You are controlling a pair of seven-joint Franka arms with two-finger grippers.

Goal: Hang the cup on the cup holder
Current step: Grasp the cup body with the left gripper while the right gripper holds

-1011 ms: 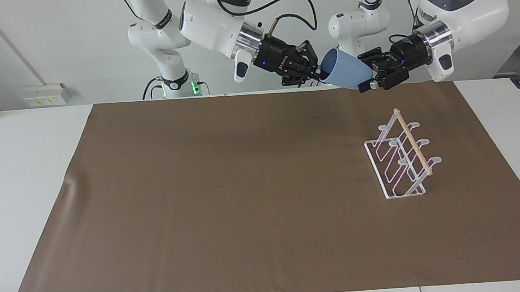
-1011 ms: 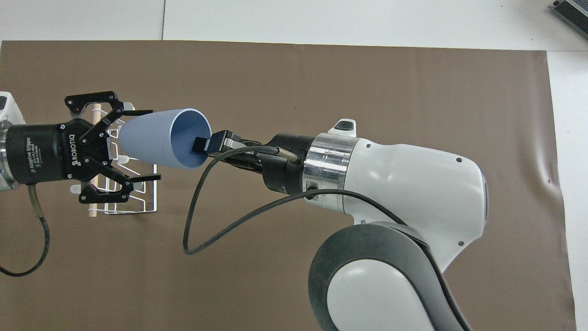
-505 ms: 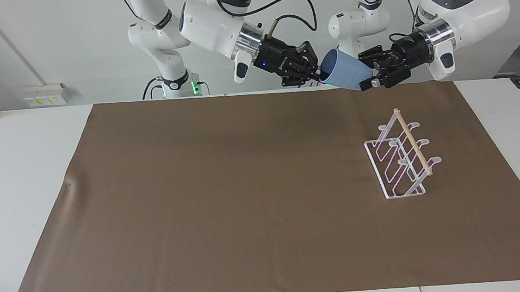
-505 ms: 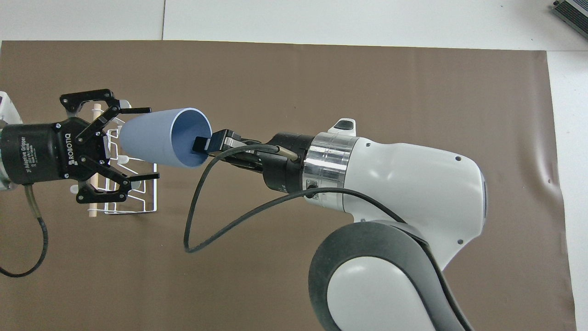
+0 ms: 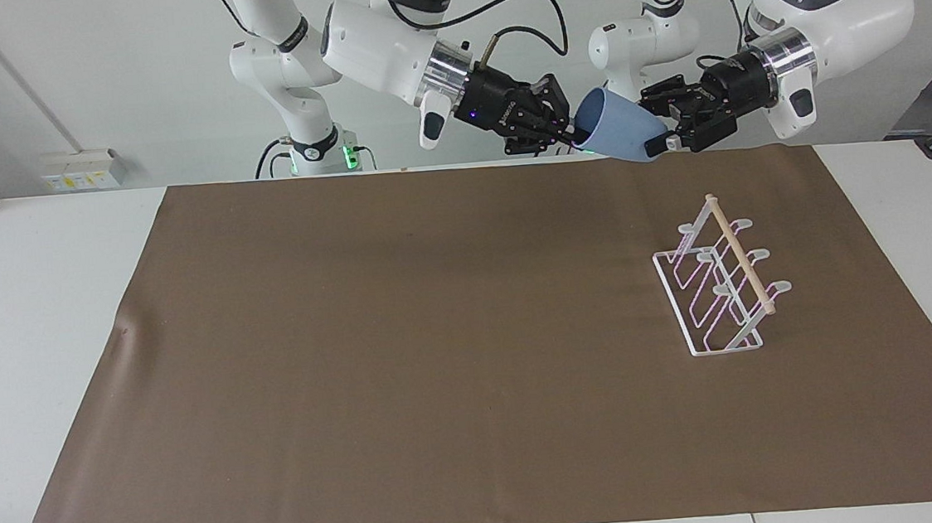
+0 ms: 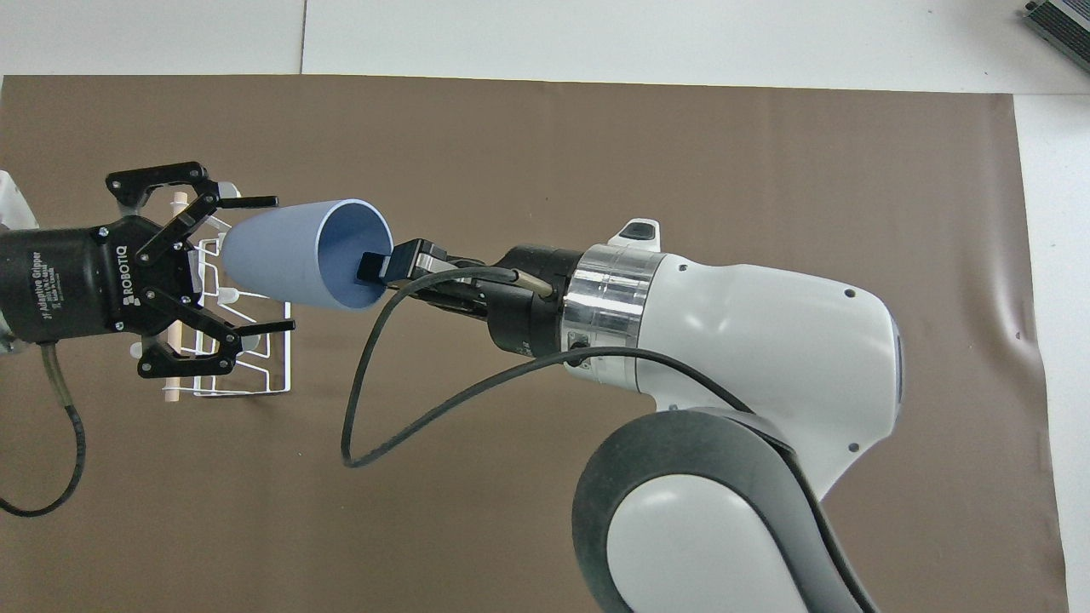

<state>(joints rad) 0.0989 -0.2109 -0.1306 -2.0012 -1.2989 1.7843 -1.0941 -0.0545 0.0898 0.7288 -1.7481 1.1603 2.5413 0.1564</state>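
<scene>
The light blue cup [image 5: 616,133] is held in the air on its side over the mat. My right gripper [image 5: 569,134] is shut on its rim, with one finger inside the mouth; this shows in the overhead view [image 6: 375,267]. My left gripper [image 5: 656,123] is open, its fingers apart on either side of the cup's [image 6: 281,255] narrow base without pressing it. The white wire cup holder [image 5: 718,287] with its wooden dowel stands on the mat toward the left arm's end. In the overhead view the left gripper [image 6: 266,264] partly covers the holder [image 6: 247,379].
A brown mat [image 5: 406,341] covers most of the white table [image 5: 39,328]. The right arm's black cable [image 6: 375,409] hangs in a loop over the mat.
My left gripper has risen slightly, fingers still open. The right gripper and cup have barely moved.
</scene>
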